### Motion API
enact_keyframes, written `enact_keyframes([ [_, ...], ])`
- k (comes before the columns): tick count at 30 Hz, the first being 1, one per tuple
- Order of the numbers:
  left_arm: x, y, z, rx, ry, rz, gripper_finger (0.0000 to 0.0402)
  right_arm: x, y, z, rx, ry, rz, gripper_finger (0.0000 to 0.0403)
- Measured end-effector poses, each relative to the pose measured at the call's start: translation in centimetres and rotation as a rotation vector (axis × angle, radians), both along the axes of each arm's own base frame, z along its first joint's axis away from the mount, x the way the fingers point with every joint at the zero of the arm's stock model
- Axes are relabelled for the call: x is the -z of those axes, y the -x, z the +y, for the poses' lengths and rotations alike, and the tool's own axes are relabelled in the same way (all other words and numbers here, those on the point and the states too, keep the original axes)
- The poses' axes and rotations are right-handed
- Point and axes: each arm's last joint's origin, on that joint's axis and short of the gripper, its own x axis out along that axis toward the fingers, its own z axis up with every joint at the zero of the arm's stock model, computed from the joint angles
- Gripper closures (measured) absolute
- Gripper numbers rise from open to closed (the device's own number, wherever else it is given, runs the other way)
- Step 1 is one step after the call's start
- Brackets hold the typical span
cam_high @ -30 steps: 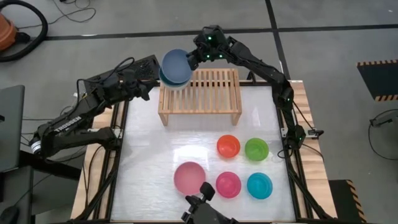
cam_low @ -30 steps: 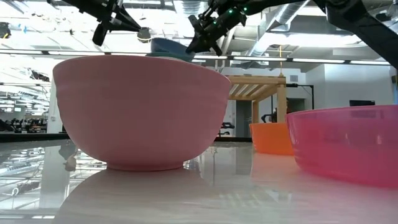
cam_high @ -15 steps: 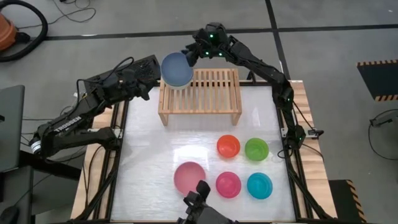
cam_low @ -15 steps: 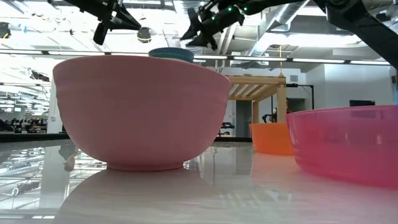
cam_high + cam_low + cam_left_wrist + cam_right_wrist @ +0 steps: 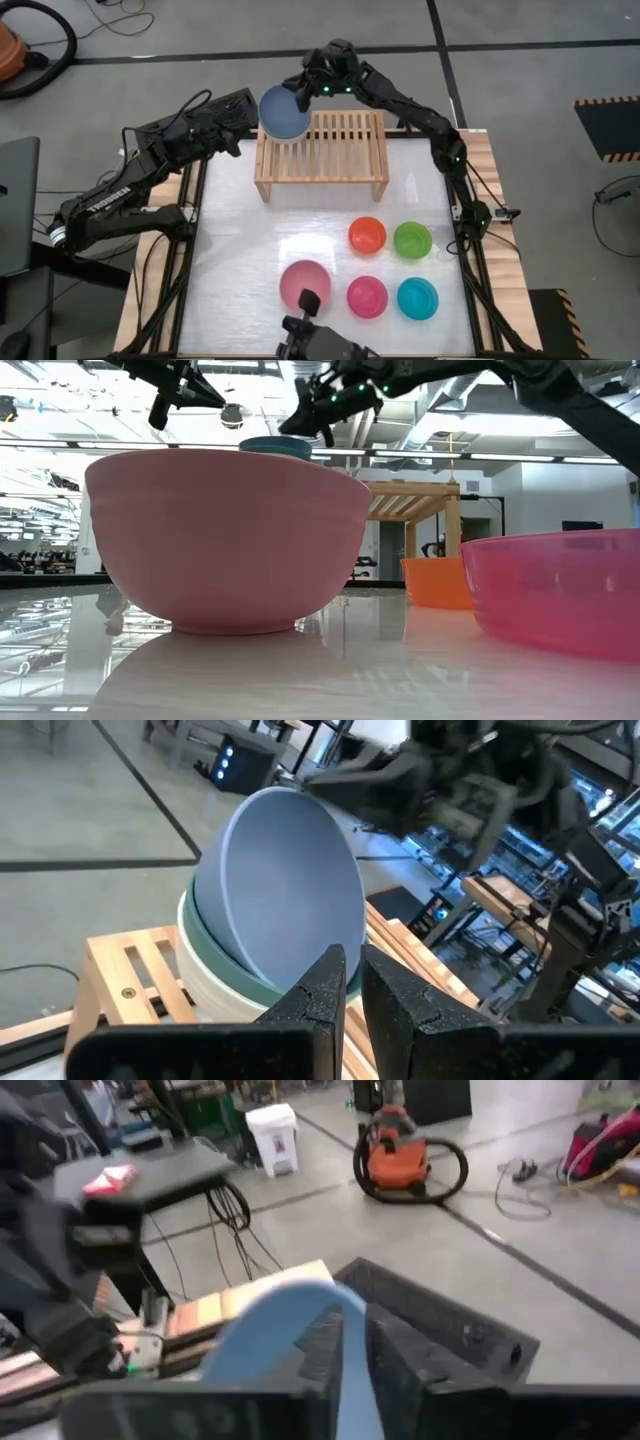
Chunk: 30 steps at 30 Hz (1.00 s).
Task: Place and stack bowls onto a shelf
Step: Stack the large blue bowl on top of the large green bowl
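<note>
Shelf (image 5: pixel 322 145) up first, biggest piece on the pale bench (image 5: pixel 240 250), standing at the far edge with its slats running front to back.

Stacked on the shelf's left end: three large bowls. At the bottom, the cream bowl (image 5: pixel 196 976). Nested inside it, the teal bowl (image 5: pixel 222 958). On top, the slate-blue bowl (image 5: pixel 283 108), tilted rather than level, far rim raised and near rim sunk into the teal one. Rest of the shelf's slats bare to the right of the stack.

Out in front of the shelf and well apart from it, the pink bowl (image 5: pixel 304 282), upright on the bench, filling the low view.

Then the small ones, also in front of the shelf, off toward its right side, in two pairs. Nearer the shelf: orange bowl (image 5: pixel 367 235) with green bowl (image 5: pixel 412 240) just beside it. Farther from the shelf: magenta bowl (image 5: pixel 367 296) just beside the pink one, and cyan bowl (image 5: pixel 417 298) next along. All four upright, none touching.

Now the arms. Reaching in over the shelf's back left corner, the right hand (image 5: pixel 300 92), clenched on the far rim of the slate-blue bowl, the thin blue edge running straight between the two dark fingers in the right wrist view.

Off the shelf's left end, clear of the stack and above the bench edge, the left hand (image 5: pixel 232 140), pointed at the bowls, fingers (image 5: pixel 325 995) pinched almost together with nothing in them.
</note>
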Motion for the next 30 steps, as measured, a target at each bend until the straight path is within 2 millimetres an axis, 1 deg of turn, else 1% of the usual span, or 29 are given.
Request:
enact_keyframes([
  [2, 0.0, 0.0, 0.0, 0.000, -0.007, 0.007, 0.0381, 0.9, -0.4, -0.4, 0.004, -0.009, 0.013, 0.0350],
  [5, 0.0, 0.0, 0.0, -0.007, -0.010, 0.010, 0.0381, 1.6, -0.5, -0.9, 0.011, -0.021, 0.024, 0.0363],
  [9, 0.0, 0.1, 0.1, -0.021, -0.032, 0.028, 0.0381, 1.5, -0.4, -1.0, -0.016, -0.050, 0.006, 0.0371],
  [11, 0.0, 0.1, 0.2, -0.041, -0.050, 0.039, 0.0381, 0.4, -0.2, -0.4, -0.032, -0.036, -0.021, 0.0372],
  [13, -0.3, 0.1, 0.6, -0.079, -0.093, 0.032, 0.0381, -1.3, 0.5, 0.4, -0.041, 0.003, -0.049, 0.0372],
  [16, -1.4, -0.3, 1.8, -0.083, -0.233, -0.033, 0.0381, -3.6, 1.5, 1.3, -0.044, 0.051, -0.092, 0.0372],
  [18, -2.1, -0.9, 3.0, -0.022, -0.339, -0.060, 0.0381, -4.4, 2.2, 1.6, -0.042, 0.057, -0.099, 0.0371],
  [19, -2.4, -1.3, 3.9, 0.008, -0.360, -0.054, 0.0381, -4.8, 2.5, 1.8, -0.042, 0.057, -0.097, 0.0371],
  [21, -2.6, -2.4, 6.2, 0.062, -0.341, -0.006, 0.0381, -5.7, 3.2, 2.2, -0.039, 0.066, -0.099, 0.0372],
  [24, -2.3, -4.2, 10.0, 0.172, -0.285, 0.131, 0.0381, -7.3, 4.6, 3.2, -0.041, 0.073, -0.100, 0.0371],
  [25, -2.7, -4.5, 11.1, 0.206, -0.276, 0.158, 0.0381, -7.8, 5.1, 3.4, -0.042, 0.082, -0.095, 0.0371],
  [28, -5.1, -4.3, 13.5, 0.264, -0.285, 0.218, 0.0381, -8.4, 6.0, 4.0, -0.048, 0.098, -0.059, 0.0371],
  [30, -6.0, -3.9, 14.9, 0.272, -0.278, 0.281, 0.0381, -8.5, 6.3, 4.3, -0.051, 0.102, -0.039, 0.0371],
])
